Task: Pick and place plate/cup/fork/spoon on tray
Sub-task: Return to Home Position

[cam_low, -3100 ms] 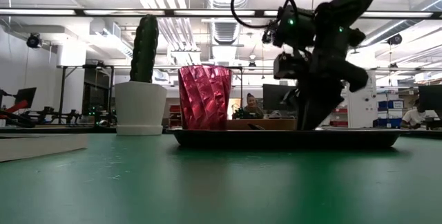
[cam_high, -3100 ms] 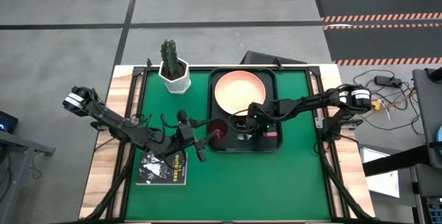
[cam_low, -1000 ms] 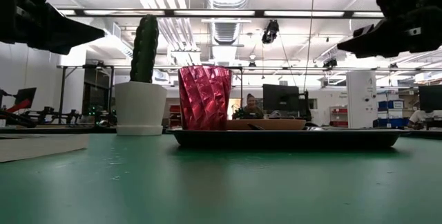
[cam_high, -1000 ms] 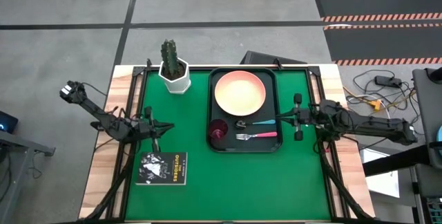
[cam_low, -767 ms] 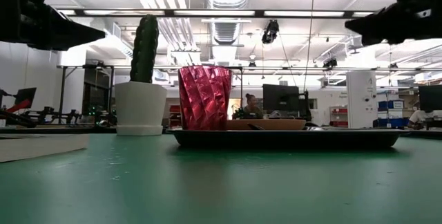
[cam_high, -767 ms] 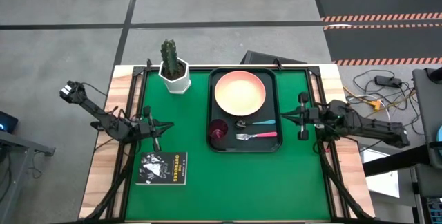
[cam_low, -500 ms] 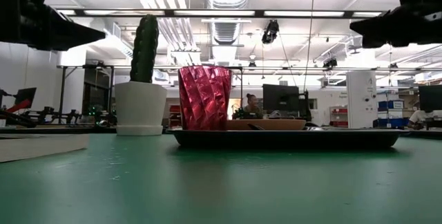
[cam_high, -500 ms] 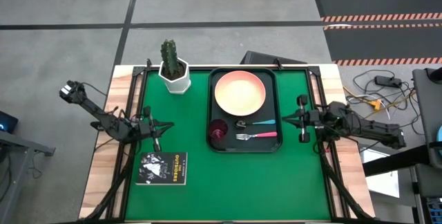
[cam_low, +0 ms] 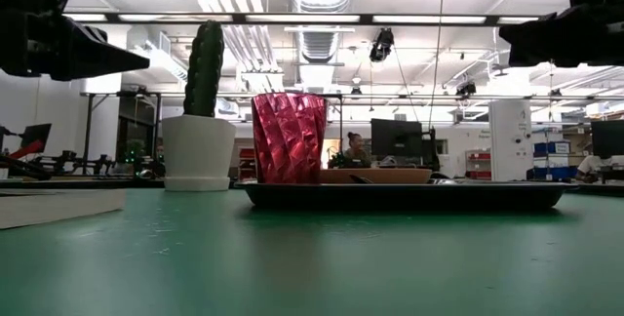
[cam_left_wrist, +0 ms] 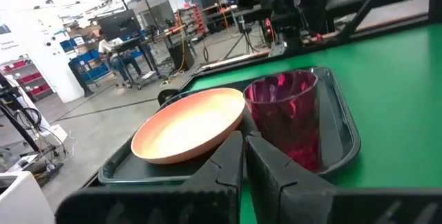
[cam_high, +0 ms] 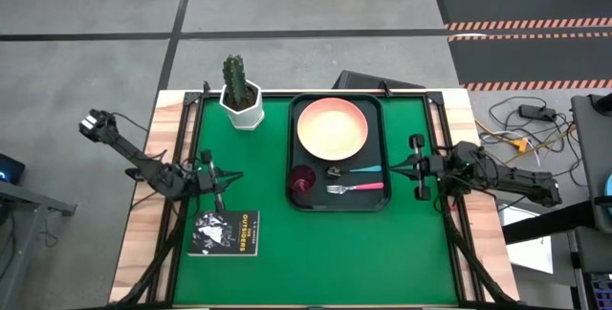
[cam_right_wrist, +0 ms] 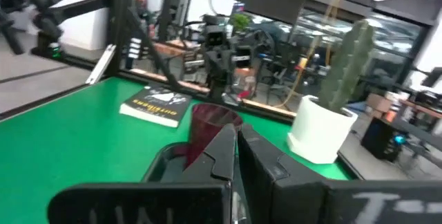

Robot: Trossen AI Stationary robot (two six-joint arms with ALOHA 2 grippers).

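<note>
The dark tray lies at the table's middle right and carries four things. The peach plate sits on its far half and the dark red cup stands in its near left corner. Beside the cup lie the blue-handled spoon and the pink-handled fork. My left gripper hovers shut left of the tray, pointing at it. My right gripper hovers shut just off the tray's right rim. Both hold nothing. The left wrist view shows the plate and cup beyond the shut fingers.
A cactus in a white pot stands at the far left of the green mat. A black book lies near the front left, just below my left gripper. Bare green mat stretches in front of the tray. A person sits at a desk beyond the table.
My right gripper has drawn back a little toward the table's right edge, away from the tray, still shut. The things on the tray have stayed where they were.
</note>
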